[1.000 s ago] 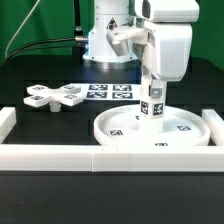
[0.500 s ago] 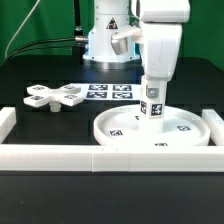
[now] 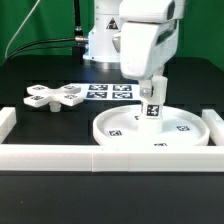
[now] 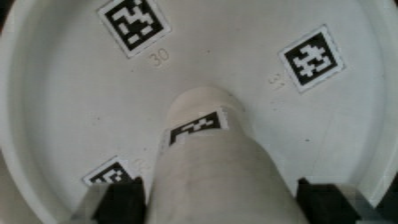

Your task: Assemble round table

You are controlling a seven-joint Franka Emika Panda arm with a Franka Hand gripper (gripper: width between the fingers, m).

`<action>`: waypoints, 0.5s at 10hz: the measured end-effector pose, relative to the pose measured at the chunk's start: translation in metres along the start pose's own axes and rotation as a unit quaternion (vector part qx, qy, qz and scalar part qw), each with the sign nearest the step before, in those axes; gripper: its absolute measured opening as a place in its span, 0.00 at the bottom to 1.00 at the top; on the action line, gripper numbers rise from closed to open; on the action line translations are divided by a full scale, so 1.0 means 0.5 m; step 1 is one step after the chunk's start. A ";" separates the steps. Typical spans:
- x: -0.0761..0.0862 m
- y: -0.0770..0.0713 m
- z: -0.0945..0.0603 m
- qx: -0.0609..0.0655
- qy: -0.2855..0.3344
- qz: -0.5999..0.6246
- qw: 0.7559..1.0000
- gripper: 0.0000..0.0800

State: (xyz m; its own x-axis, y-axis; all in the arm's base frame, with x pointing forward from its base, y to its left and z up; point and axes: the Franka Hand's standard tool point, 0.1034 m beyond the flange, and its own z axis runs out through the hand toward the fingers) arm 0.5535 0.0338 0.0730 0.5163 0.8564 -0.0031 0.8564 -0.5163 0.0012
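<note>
The white short cylinder leg [image 3: 152,110] stands upright at the middle of the large rimmed disc top [image 3: 192,138], with a tag on its side. My gripper [image 3: 153,92] comes straight down over it and is shut on the leg's upper part. In the wrist view the leg [image 4: 210,140] runs between the two black fingers [image 4: 119,200], which press on both its sides, and the disc top [image 4: 231,45] with its tags lies beneath. The cross-shaped base [image 3: 55,96] lies loose on the black table at the exterior view's left.
The marker board [image 3: 110,92] lies flat behind the disc, next to the cross base. A long white blocky border rail [image 3: 100,158] runs along the front, with a side piece [image 3: 6,118] at the exterior view's left. The arm's base [image 3: 105,45] stands at the back.
The wrist and hand have turned around the upright leg, the hand body swinging toward the exterior view's left. The leg and disc stay in place.
</note>
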 end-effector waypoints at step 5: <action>0.007 -0.007 0.002 0.009 0.019 0.283 0.959 0.51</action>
State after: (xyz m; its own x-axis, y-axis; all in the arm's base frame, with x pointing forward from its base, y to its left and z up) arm 0.5525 0.0384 0.0722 0.8987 0.4377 0.0290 0.4384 -0.8984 -0.0253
